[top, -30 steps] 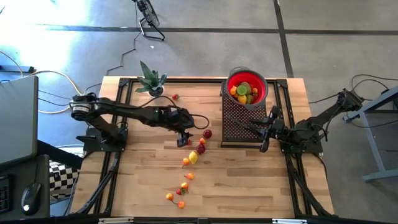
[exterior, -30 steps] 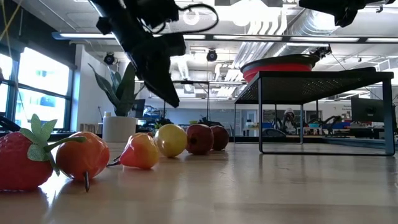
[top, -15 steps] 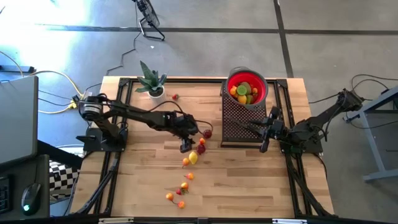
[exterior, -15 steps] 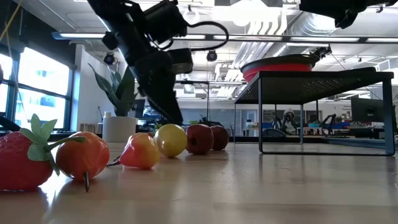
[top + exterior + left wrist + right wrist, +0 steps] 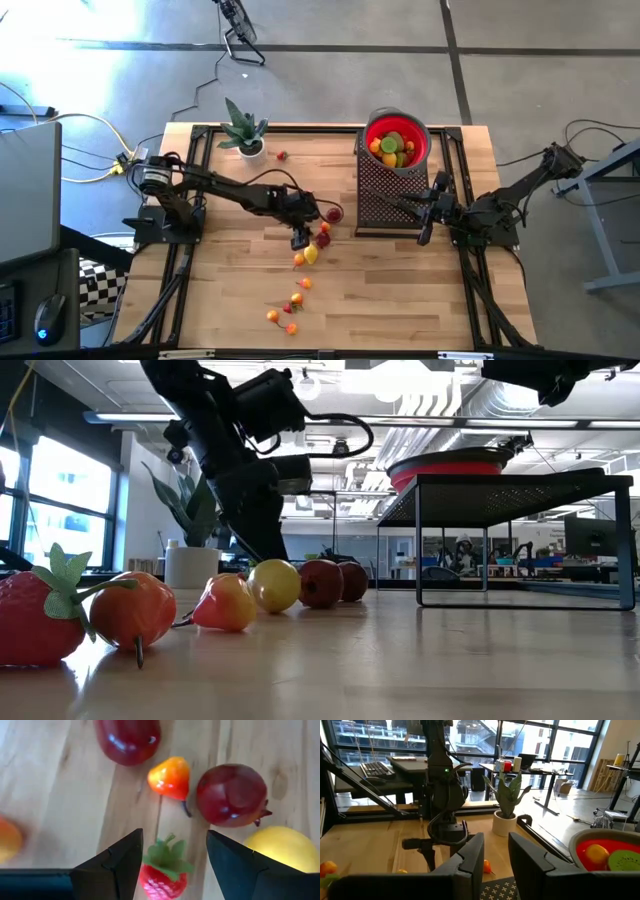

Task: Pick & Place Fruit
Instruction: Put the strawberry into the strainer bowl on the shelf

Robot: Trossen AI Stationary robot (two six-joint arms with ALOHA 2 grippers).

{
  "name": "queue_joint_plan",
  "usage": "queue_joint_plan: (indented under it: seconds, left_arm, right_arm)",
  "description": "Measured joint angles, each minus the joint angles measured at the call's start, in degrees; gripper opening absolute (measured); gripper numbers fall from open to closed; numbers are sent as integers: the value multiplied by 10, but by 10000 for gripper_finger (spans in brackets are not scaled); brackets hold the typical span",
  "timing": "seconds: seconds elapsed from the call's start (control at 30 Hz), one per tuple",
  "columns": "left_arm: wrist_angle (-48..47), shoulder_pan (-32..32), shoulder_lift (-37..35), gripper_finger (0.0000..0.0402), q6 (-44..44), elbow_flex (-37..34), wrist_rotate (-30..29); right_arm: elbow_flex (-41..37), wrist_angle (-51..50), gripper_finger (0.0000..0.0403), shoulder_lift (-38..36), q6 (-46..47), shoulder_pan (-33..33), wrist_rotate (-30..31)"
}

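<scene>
Four views on my screens, listed in turn. High view: left gripper point(image 5: 299, 238) out over mid-table above a cluster of fruit point(image 5: 318, 238), right gripper point(image 5: 425, 222) parked beside the black mesh stand point(image 5: 385, 195), on which the red bowl point(image 5: 397, 141) sits with more fruit inside; a loose trail of fruit runs toward the near edge of the table point(image 5: 420, 290), and one small red piece lies near the potted plant point(image 5: 243, 130). Left wrist view alone gives me the close detail: fingers point(image 5: 115, 865) spread wide with nothing between them but air, a strawberry point(image 5: 162, 870) lying below the gap, an orange pear-shaped piece point(image 5: 171, 777), a dark red round fruit point(image 5: 231, 795), a second dark red one point(image 5: 127, 740) and a lemon point(image 5: 282, 847) around it. Low view alone shows the row standing on the tabletop, a big strawberry point(image 5: 35, 615) nearest the lens, and the left arm reaching down behind the yellow fruit point(image 5: 274, 584). Right wrist view: its own fingers stand narrowly apart, holding nothing, with the bowl rim to one side and the left arm far across. Against a second ago, the left gripper has shifted from the bare wood toward the cluster and come lower; the right arm has not moved.
</scene>
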Motion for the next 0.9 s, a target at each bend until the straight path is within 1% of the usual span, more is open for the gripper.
queue_joint_plan:
  seconds: [0.1,0.4,0.63,0.77,0.83,0.9]
  left_arm:
    - [-9,0,0,214,0,0,-14]
    - [-27,0,0,214,0,0,-18]
    - [-19,0,1,214,1,0,-21]
    - [-17,0,10,214,0,-1,-29]
    - [6,0,19,214,0,2,-29]
    - [2,0,24,214,0,-1,-29]
  right_arm:
    - [0,0,81,0,0,0,0]
    - [0,0,81,0,0,0,0]
    - [0,0,81,0,0,0,0]
    - [0,0,81,0,0,0,0]
    - [0,0,81,0,0,0,0]
    - [0,0,81,0,0,0,0]
